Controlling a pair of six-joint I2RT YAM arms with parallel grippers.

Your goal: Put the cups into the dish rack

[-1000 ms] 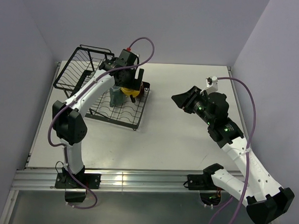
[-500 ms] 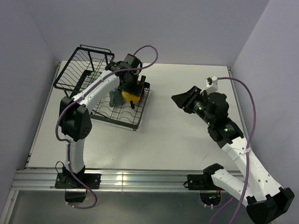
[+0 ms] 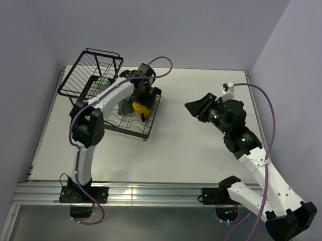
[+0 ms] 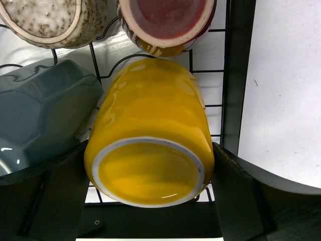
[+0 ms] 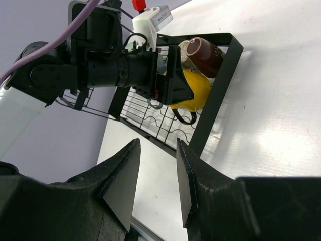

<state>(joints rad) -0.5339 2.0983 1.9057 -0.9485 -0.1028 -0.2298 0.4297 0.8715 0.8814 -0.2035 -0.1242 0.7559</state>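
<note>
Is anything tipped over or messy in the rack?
Nothing looks spilled or broken. The yellow mug is upside down in the dish rack, its bottom facing the left wrist camera, seemingly touching the green tumbler. The left tool is shut on it, so it probably just isn't set down yet.
</note>
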